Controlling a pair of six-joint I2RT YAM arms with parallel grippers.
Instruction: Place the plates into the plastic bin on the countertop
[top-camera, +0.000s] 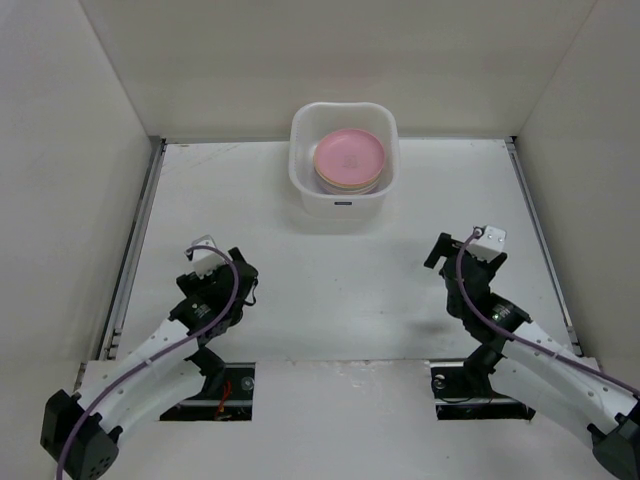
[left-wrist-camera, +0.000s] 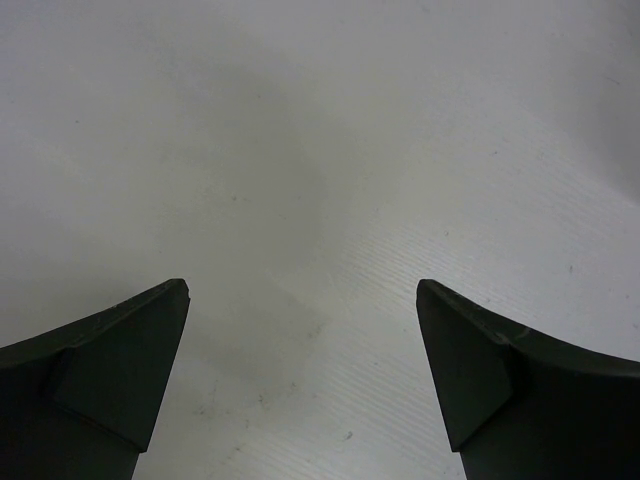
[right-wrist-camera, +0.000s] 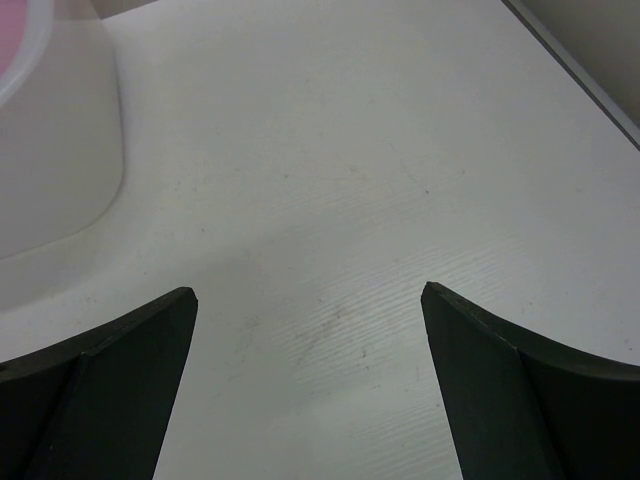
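The white translucent plastic bin (top-camera: 343, 160) stands at the back middle of the white countertop (top-camera: 340, 270). A stack of plates (top-camera: 349, 160) lies inside it, a pink one on top with cream and yellow edges under it. My left gripper (top-camera: 243, 272) is open and empty, low over the bare countertop at the front left; its fingers (left-wrist-camera: 120, 370) frame only white surface. My right gripper (top-camera: 438, 250) is open and empty at the front right. The right wrist view shows the bin's wall (right-wrist-camera: 55, 130) at upper left.
Grey metal rails run along the left edge (top-camera: 135, 245) and right edge (top-camera: 540, 240) of the countertop. White walls enclose the back and sides. Two dark cut-outs at the near edge hold the arm bases (top-camera: 215, 385).
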